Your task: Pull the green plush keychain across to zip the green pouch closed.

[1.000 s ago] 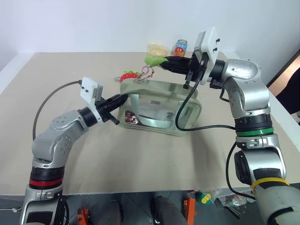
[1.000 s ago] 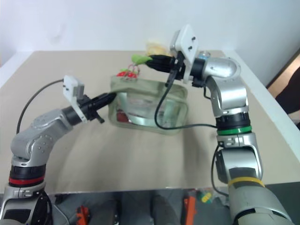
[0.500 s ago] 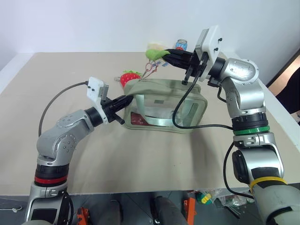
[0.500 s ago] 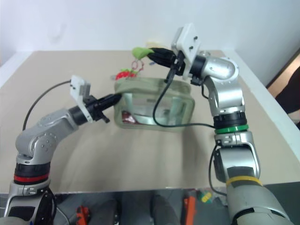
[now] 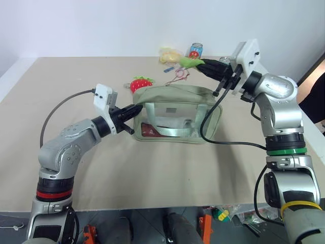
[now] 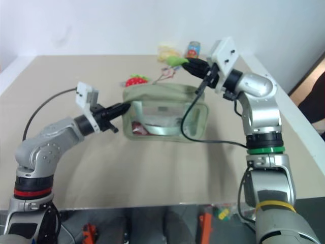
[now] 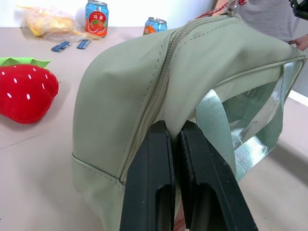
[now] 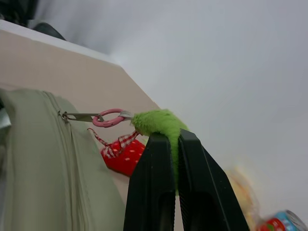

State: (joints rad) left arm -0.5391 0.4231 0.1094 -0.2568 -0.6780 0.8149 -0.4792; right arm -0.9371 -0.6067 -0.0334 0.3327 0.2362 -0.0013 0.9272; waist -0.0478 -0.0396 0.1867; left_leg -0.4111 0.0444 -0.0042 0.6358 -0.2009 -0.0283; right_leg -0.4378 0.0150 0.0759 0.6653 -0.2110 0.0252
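The right gripper (image 8: 165,144), clamped on the green plush keychain (image 8: 155,122), has dragged it rightward, so the green pouch (image 5: 175,96) now looks about half zipped while the left gripper (image 7: 173,144) stays pinched shut on its end.

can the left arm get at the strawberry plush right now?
Probably not as things stand. The left tool is shut on the end of the green pouch, so it is occupied. The strawberry plush lies just behind that end on open table; once it lets go, nothing blocks the way.
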